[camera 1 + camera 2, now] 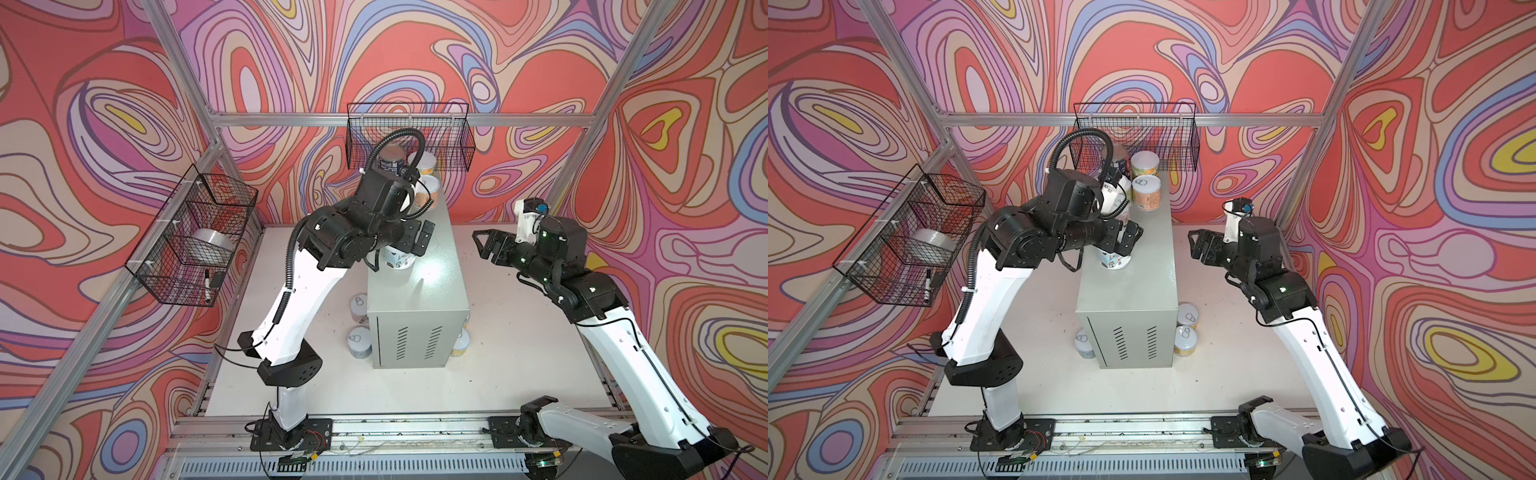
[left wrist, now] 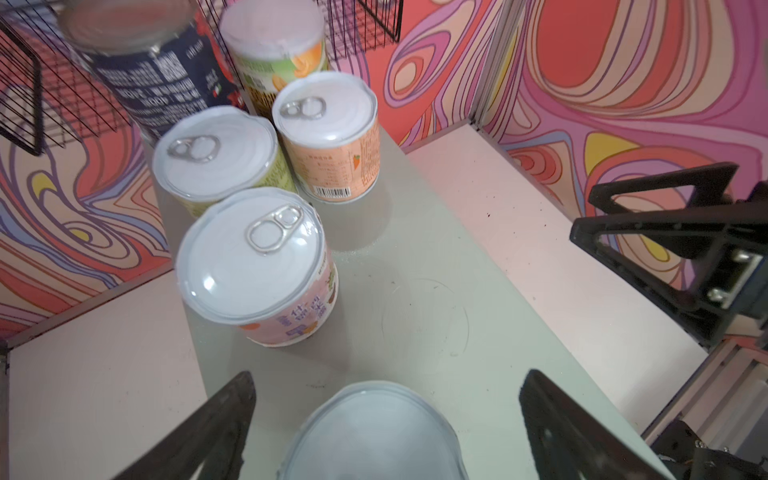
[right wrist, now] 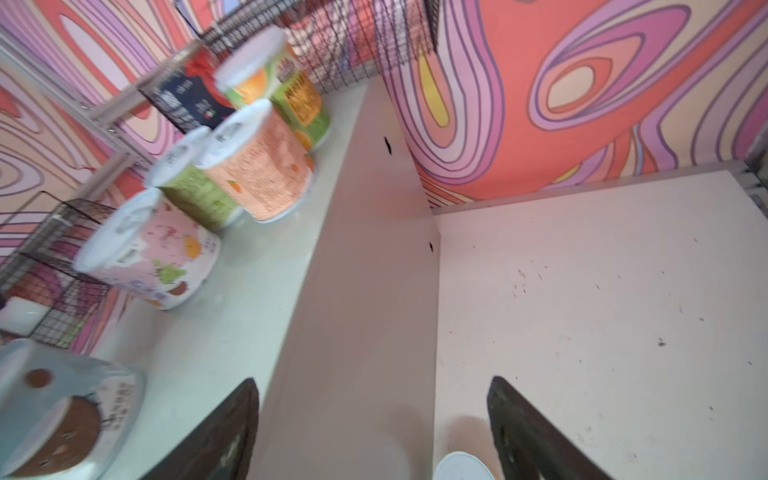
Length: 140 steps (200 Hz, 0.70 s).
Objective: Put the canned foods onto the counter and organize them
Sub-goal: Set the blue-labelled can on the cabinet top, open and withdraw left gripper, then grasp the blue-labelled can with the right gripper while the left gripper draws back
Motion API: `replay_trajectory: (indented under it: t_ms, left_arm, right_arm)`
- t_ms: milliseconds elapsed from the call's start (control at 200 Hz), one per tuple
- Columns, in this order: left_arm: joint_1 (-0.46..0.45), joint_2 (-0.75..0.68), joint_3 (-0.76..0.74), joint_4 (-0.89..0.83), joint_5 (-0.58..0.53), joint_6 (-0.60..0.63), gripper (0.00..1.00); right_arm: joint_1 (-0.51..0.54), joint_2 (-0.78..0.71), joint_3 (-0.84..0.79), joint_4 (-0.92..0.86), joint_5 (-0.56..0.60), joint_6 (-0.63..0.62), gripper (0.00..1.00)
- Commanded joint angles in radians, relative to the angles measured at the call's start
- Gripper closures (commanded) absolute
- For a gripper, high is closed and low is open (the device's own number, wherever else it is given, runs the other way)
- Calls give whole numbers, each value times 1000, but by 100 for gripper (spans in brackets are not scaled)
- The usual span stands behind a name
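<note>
— Claws first: the left claw (image 2: 388,374) is spread wide, one finger on either side of the pale blue can (image 2: 370,432), neither touching it. The right claw (image 1: 484,245) hangs spread and empty, right of the counter (image 1: 432,291).

— Where do the tins stand?

— Six are upright on the counter's top. The navy can (image 2: 158,70) and the melon can (image 2: 274,50) are at the far end, with the green can (image 2: 216,158) and the peach can (image 2: 332,137) just nearer. The pink can (image 2: 257,257) and the pale blue one follow along the left edge. Four wait down on the white tabletop (image 1: 519,374): the left-hand tins (image 1: 359,307) and the right-hand tins (image 1: 1187,316), beside the counter's near end.

— How will they handle?

— My guess is full metal tins, hefty for their size and rigid, so a firm squeeze shouldn't dent them. The glossy labels look slick, and a toppled tin would roll. I'd take each one across the side wall at about mid-height, not by the lid's rim or the pull tab.

— Anything readable?

— Little. The peach can shows a barcode and a small carrot picture beside fine print. The pink can bears large Chinese characters that I can't make out with certainty. The navy can has white lettering, too blurred to read. No brand is legible.
</note>
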Motion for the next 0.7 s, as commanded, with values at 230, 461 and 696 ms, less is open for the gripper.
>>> replay_trajectory:
  t_ms: [230, 461, 696]
  left_arm:
    - [161, -488, -603, 297, -123, -17, 2]
    - [346, -696, -976, 416, 41, -148, 2]
    - [408, -723, -1099, 477, 141, -177, 3]
  right_arm:
    - [204, -15, 82, 60, -23, -88, 8]
    - [425, 55, 130, 76, 81, -174, 7]
    - [605, 181, 208, 53, 269, -289, 7]
